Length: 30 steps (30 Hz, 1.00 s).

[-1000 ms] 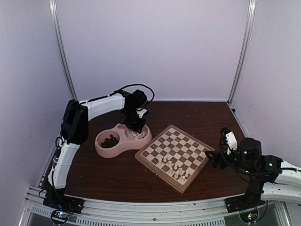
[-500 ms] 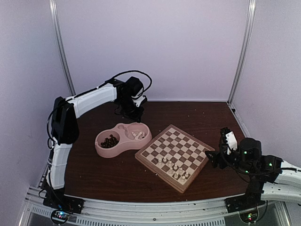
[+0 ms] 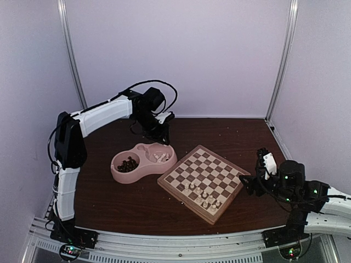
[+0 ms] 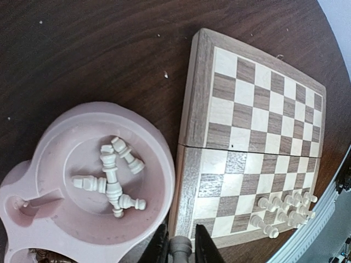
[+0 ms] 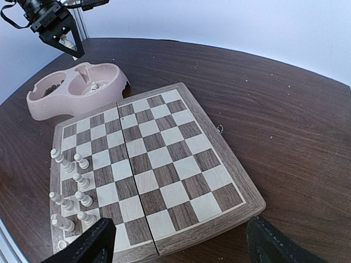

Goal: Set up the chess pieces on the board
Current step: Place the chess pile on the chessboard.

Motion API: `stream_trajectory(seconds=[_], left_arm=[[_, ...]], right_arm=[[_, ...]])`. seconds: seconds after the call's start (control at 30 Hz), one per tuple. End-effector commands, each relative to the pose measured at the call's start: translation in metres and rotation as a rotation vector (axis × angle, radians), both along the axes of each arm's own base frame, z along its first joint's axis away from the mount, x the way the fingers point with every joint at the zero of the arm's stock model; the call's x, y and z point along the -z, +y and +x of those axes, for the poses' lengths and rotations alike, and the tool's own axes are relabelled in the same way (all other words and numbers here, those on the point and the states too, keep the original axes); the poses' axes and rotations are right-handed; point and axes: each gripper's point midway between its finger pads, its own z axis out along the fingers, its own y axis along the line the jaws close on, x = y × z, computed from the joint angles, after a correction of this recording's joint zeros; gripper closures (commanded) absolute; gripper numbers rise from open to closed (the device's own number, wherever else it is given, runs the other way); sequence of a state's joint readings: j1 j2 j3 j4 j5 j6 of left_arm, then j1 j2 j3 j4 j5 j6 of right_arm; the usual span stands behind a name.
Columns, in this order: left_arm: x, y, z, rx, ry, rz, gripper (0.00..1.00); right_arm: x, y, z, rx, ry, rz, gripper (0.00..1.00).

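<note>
While aloft, left end effector (image 4: 180,241) pinches cream chessman (image 4: 180,251).

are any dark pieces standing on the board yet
No, only cream-white pieces stand on the board, grouped near one corner.

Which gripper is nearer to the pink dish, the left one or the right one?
Left. The left gripper hangs above the pink dish, at its far side; the right gripper sits beyond the board, on the other side.
</note>
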<state>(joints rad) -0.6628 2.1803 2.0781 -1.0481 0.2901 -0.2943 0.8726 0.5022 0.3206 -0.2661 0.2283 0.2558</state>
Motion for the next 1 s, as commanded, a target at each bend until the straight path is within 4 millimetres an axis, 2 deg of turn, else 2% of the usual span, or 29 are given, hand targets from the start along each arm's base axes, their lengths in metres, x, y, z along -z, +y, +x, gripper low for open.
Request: stream_trajectory(seconds=[0.0, 0.1, 0.33, 0.7, 0.97], left_arm=[[-0.006, -0.021, -0.026, 0.048, 0.044, -0.063, 0.81], [0.005, -0.034, -0.038, 0.073, 0.043, -0.039, 0.81], [0.029, -0.05, -0.052, 0.106, -0.003, 0.063, 0.81], [0.068, -0.051, -0.06, 0.123, -0.049, 0.21, 0.8], [0.085, -0.057, -0.065, 0.121, -0.021, 0.198, 0.8]], right_arm=[[-0.008, 0.0, 0.003, 0.004, -0.024, 0.012, 0.15], [-0.008, 0.001, 0.002, 0.002, -0.023, 0.012, 0.15], [-0.009, 0.0, 0.002, 0.003, -0.024, 0.016, 0.15], [-0.009, 0.0, 0.001, 0.001, -0.027, 0.02, 0.15], [-0.009, -0.001, 0.001, 0.002, -0.029, 0.021, 0.15]])
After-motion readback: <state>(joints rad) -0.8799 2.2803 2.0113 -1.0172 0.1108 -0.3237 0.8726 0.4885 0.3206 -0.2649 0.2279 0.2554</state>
